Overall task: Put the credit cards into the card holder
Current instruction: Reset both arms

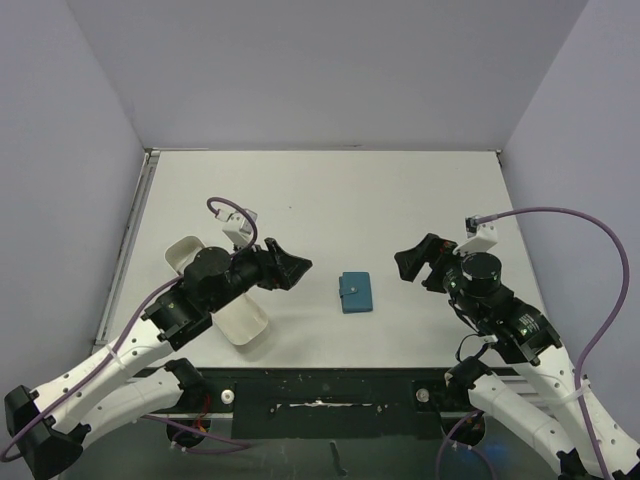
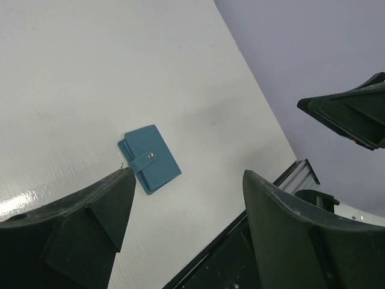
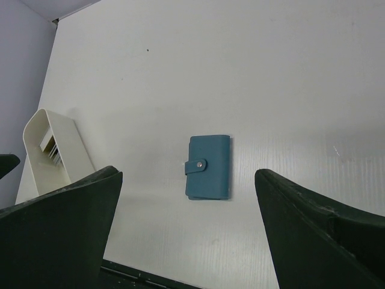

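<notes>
The left gripper (image 1: 290, 263) and right gripper (image 1: 417, 260) both hang empty with jaws wide apart, one on each side of the card holder (image 1: 354, 292), touching nothing. The teal holder lies shut, strap snapped, flat on the white table (image 1: 320, 190), which pale lilac walls (image 1: 330, 70) enclose. Only the right wrist view looks into the white tray (image 3: 57, 150), where what seem to be credit cards (image 3: 49, 146) stand on edge. From above, the left arm covers the tray's middle.

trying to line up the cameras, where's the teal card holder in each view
Top external: the card holder lies just right of centre, on the table between the two arms.
Left wrist: left of centre, strap side up.
Right wrist: near the centre, strap on its left.
Shared landmark: the table's dark near edge.
</notes>
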You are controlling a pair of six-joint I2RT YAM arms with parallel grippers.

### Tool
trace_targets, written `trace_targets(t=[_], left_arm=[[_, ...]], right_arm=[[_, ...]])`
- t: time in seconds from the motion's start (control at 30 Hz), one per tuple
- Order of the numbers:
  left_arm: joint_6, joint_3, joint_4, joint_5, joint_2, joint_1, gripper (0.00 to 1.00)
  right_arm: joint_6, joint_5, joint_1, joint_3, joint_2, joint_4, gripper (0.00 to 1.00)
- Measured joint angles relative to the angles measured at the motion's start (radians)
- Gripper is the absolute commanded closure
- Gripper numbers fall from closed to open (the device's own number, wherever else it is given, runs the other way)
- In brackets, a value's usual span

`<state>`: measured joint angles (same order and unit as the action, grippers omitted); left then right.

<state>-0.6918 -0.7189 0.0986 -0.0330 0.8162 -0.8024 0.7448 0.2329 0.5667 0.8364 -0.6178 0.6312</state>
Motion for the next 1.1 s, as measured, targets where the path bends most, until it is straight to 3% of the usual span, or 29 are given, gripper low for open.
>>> trace_targets(t=[0.57,1.1], left_arm=[[-0.002,0.000,-0.027,0.006,0.003,0.000,0.26],[0.024,-0.061,-0.016,-0.021,0.014,0.000,0.26]], right_arm=[[0.011,0.001,0.000,-0.015,-0.018,0.000,0.02],[-0.004,0.011,0.000,0.073,-0.041,0.011,0.02]])
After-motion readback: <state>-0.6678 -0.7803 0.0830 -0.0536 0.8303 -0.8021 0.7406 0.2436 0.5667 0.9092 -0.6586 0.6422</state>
